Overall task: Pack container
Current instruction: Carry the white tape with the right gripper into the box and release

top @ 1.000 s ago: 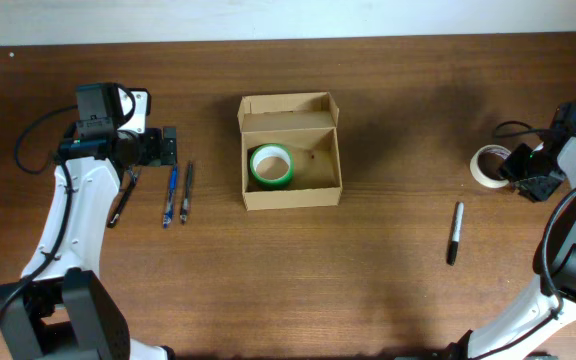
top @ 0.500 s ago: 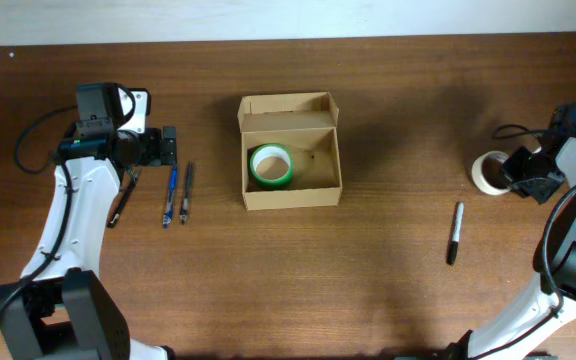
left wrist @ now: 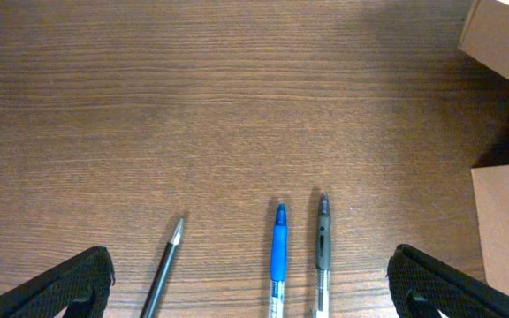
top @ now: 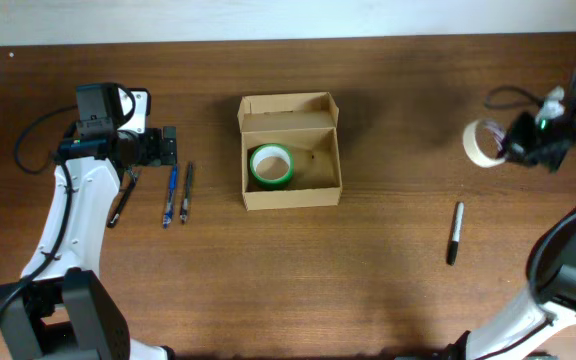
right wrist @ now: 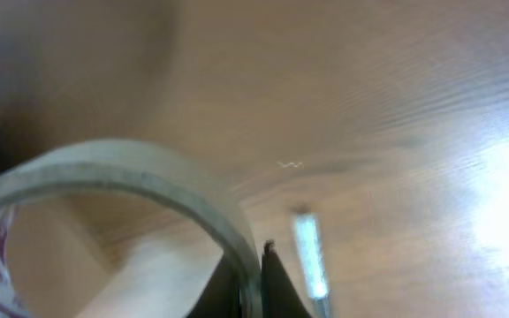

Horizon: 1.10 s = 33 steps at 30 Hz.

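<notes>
Raised from the counter (top: pixel 388 280) since the earlier frame, the white tape roll (top: pixel 481 143) is clamped in the closed right gripper (top: pixel 513 144), well apart from the container (top: pixel 290 197). One green roll (top: pixel 270 165) is already packed; marker (top: pixel 455 232) and pens (top: pixel 171 195) are left. The left gripper (top: pixel 168 147) is held wide open, empty.

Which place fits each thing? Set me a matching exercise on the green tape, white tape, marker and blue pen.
Things:
1. green tape
2. white tape
3. marker
4. blue pen

Places:
A. gripped by the right claw
B. lying right of the box
C. inside the box
D. lying left of the box

Pairs: 1-C, 2-A, 3-B, 4-D
</notes>
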### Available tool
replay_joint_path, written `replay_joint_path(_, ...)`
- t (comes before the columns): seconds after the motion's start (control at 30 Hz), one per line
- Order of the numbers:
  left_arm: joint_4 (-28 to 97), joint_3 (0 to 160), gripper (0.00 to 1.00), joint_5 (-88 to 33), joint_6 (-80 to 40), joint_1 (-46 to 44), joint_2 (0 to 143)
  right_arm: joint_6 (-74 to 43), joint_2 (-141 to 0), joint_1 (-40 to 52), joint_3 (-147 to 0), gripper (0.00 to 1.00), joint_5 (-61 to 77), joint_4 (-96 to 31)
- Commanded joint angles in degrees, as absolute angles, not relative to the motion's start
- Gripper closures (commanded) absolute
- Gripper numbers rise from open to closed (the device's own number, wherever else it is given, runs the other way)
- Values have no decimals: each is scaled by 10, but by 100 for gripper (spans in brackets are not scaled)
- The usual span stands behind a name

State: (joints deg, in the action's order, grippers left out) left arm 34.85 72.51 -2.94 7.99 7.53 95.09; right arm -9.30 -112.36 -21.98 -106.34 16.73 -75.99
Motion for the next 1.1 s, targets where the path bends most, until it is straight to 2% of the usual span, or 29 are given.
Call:
replay_joint_path(0.0, 348, 735, 1, -30, 91, 77, 954, -17, -1054, -97, -1225, 96, 222, -825)
replay_joint_path(0.1, 348, 735, 1, -30, 91, 77, 954, -13, -1054, 48, -1310, 96, 170, -851)
replay_joint_path(0.2, 348, 735, 1, -30, 91, 77, 954, -1, -1062, 182, -1312, 96, 90, -830)
replay_joint_path(0.33, 348, 735, 1, -30, 91, 77, 954, 1, -1115, 306, -1312, 96, -35, -801)
replay_joint_path(0.5, 348, 735, 1, -30, 91, 77, 954, 5, -1188, 341, -1312, 96, -65, -760)
replay_joint_path(0.87, 348, 735, 1, -30, 91, 77, 954, 4, -1352, 340, -1312, 96, -36, -744)
replay_joint_path(1.07, 348, 735, 1, -30, 91, 77, 954, -3, -1386, 342, -1311, 96, -20, -730)
